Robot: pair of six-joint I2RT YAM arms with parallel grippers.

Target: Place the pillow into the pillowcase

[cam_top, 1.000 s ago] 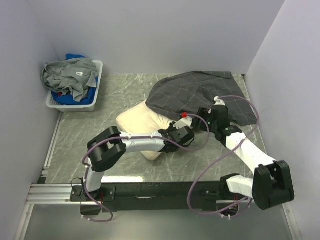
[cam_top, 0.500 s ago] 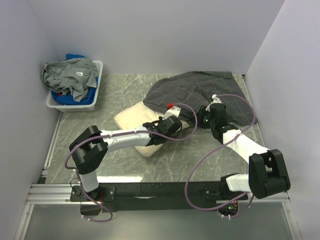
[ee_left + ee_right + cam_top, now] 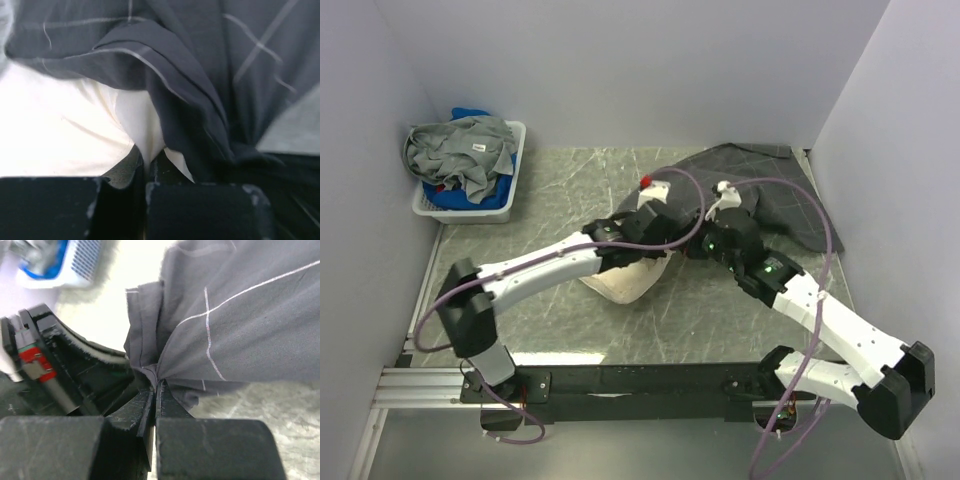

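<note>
The cream pillow [image 3: 620, 282] lies mid-table with its far end under the edge of the dark grid-patterned pillowcase [image 3: 770, 190]. My left gripper [image 3: 668, 222] is shut on a fold of the pillow [image 3: 60, 135] right at the pillowcase's opening; its fingertips [image 3: 148, 156] pinch cream cloth, and the pillowcase [image 3: 200, 75] drapes just above. My right gripper [image 3: 694, 240] sits close beside it, shut on a bunched hem of the pillowcase [image 3: 240, 315], with the cloth gathered between its jaws [image 3: 156, 384]. The left gripper's body [image 3: 45, 355] shows at the left of the right wrist view.
A white basket [image 3: 518, 165] of grey and blue clothes stands in the far left corner, and is seen again [image 3: 75, 260] in the right wrist view. Pale walls close in the marble table on the left, back and right.
My left arm has pushed the pillow up and right, toward the pillowcase's mouth. My right gripper moved left and closed on the pillowcase's hem. The pillowcase has bunched toward the right.
</note>
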